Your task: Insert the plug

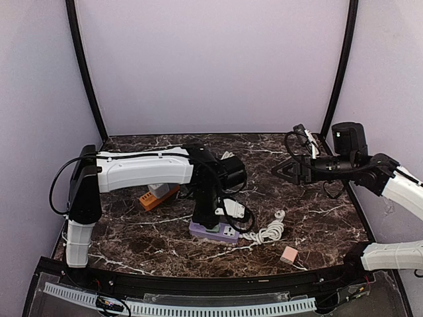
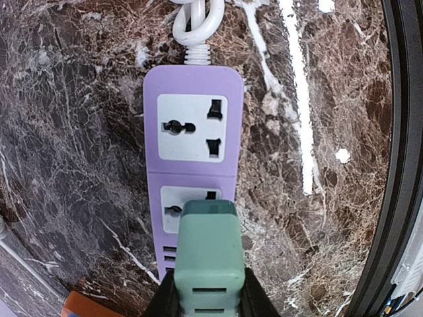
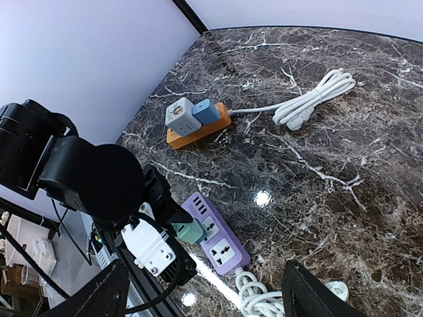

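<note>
A purple power strip (image 1: 215,232) lies on the marble table, with two white sockets and USB slots (image 2: 192,86). My left gripper (image 2: 208,300) is shut on a green plug (image 2: 208,254) and points down at the strip. The plug's front end sits over the socket nearer the USB slots and covers most of it. Its prongs are hidden. The right wrist view shows the plug (image 3: 192,231) held nearly upright over the strip (image 3: 225,249). My right gripper (image 1: 289,169) is open and empty, raised at the right, well apart from the strip.
An orange power strip (image 1: 157,195) with a grey and a blue adapter lies behind the left arm. The purple strip's white coiled cable (image 1: 268,231) lies to its right. A pink cube (image 1: 289,255) sits near the front edge. Another white cable bundle (image 3: 310,99) lies farther back.
</note>
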